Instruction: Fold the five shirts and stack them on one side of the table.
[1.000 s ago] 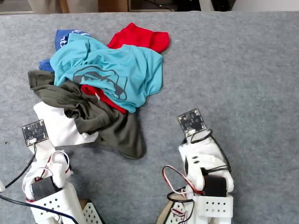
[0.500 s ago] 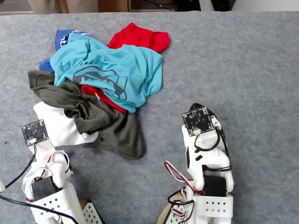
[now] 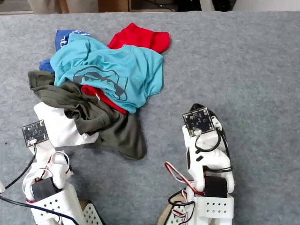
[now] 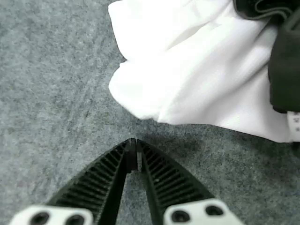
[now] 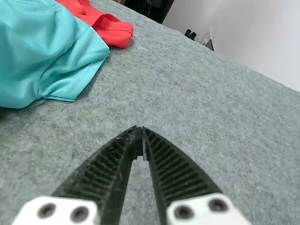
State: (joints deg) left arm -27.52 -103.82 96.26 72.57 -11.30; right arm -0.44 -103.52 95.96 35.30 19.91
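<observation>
Five shirts lie in a crumpled heap at the table's left. The turquoise shirt (image 3: 110, 70) is on top, over a red shirt (image 3: 138, 37), a blue shirt (image 3: 64, 38), a dark olive shirt (image 3: 96, 119) and a white shirt (image 3: 61, 125). My left gripper (image 4: 136, 151) is shut and empty, its tips on bare carpet just short of the white shirt (image 4: 201, 89). My right gripper (image 5: 139, 138) is shut and empty, above bare carpet to the right of the turquoise shirt (image 5: 42, 56) and the red shirt (image 5: 101, 21).
Grey carpet (image 3: 243, 70) covers the table, with wide free room on the right half. The left arm (image 3: 44, 176) and the right arm (image 3: 206, 159) stand at the near edge. The dark olive shirt (image 4: 286, 70) overlaps the white one.
The right arm shifted slightly right and forward between the earliest frame and half a second ago, then stayed still. The left arm and the shirts have not moved.
</observation>
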